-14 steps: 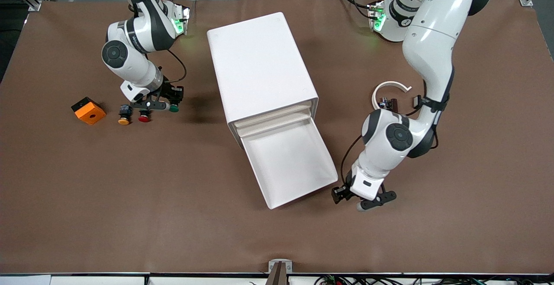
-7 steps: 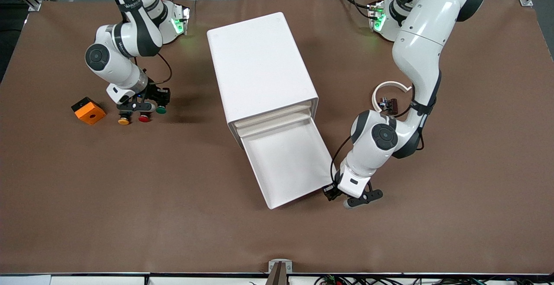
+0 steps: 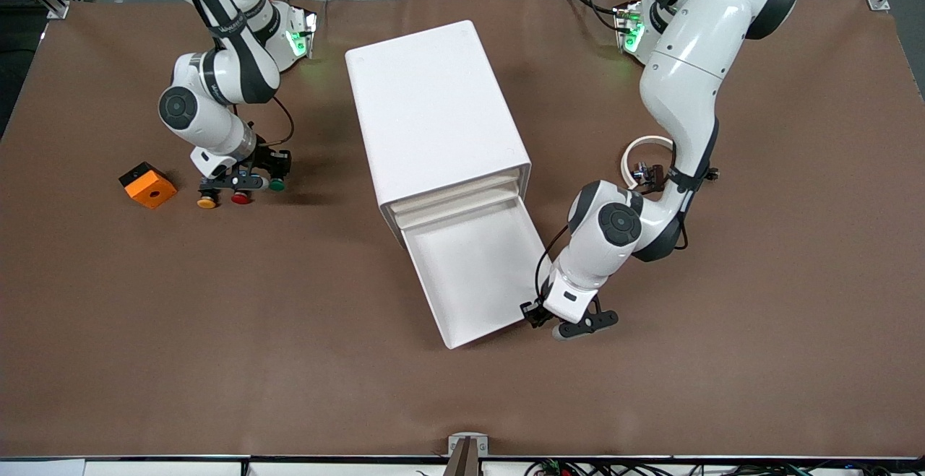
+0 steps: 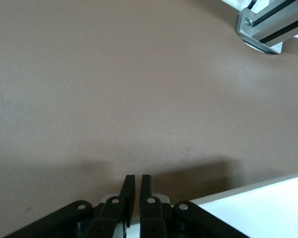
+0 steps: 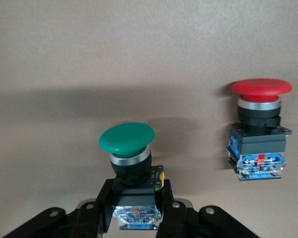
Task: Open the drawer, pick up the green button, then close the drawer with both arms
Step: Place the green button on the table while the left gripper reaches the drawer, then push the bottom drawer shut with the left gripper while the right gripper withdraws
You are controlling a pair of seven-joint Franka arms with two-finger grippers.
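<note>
Button (image 5: pixel 127 148) body clamped between right gripper (image 5: pixel 137 203) fingers (image 5: pixel 108 201)

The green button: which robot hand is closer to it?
Right. The right gripper is shut on the green button beside the red button. The left gripper is shut by the open drawer, away from it.

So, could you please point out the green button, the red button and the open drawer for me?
green button (image 5: pixel 126 137), right wrist view, on its round green cap.
red button (image 5: pixel 261 88), right wrist view, on its red cap.
drawer (image 3: pixel 473 270), front view, on its bare white floor.
</note>
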